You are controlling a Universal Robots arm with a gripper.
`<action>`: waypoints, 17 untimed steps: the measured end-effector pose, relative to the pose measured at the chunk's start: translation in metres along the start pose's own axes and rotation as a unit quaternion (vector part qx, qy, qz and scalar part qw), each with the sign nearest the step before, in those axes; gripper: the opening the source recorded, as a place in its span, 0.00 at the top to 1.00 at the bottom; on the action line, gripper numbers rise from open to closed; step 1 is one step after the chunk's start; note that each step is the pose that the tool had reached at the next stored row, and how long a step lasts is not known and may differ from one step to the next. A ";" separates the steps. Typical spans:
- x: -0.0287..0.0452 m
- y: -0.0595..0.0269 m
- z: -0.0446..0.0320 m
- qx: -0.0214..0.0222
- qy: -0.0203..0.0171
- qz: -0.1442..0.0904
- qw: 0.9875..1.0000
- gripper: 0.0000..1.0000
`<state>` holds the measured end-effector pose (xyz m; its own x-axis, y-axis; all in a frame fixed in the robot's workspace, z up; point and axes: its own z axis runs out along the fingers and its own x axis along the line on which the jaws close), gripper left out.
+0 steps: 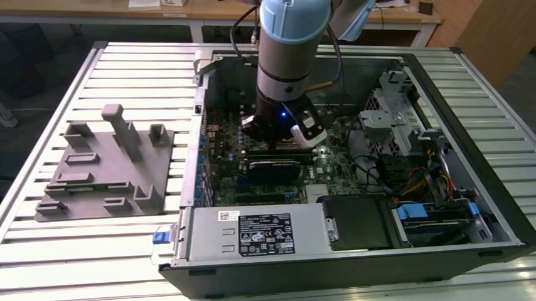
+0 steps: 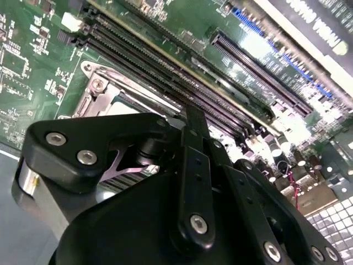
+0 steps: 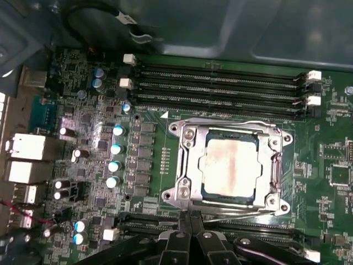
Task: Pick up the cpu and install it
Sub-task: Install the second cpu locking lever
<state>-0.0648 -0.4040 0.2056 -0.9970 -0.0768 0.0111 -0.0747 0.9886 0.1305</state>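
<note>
CPU seated in the motherboard socket, end effector just beside it.

The cpu (image 3: 230,166), a flat square with a dull silvery, faintly smudged top and thin rim, is seen lying level inside the metal socket frame (image 3: 187,165), below the memory slots (image 3: 220,85). The end effector (image 3: 190,232) is judged drawn together and empty. The placing step appears done; a press down on the socket's lever with the closed fingers is called for.

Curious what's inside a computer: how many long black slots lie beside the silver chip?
4 slots, parallel, on the side of the cpu away from the hand; more near the hand may be hidden.
</note>
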 end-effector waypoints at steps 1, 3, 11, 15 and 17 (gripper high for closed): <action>0.0004 -0.0017 -0.0003 -0.002 0.000 0.000 1.000 0.89; 0.0012 -0.0045 -0.0005 -0.005 0.000 0.000 1.000 0.89; 0.0039 -0.0054 0.0006 -0.023 -0.002 0.000 1.000 0.89; 0.0059 -0.0076 0.0022 -0.026 -0.002 -0.001 1.000 0.89; 0.0063 -0.0087 0.0031 -0.032 -0.002 -0.001 0.999 0.89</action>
<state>-0.0705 -0.4126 0.2015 -0.9970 -0.0774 0.0063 -0.0747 0.9782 0.1940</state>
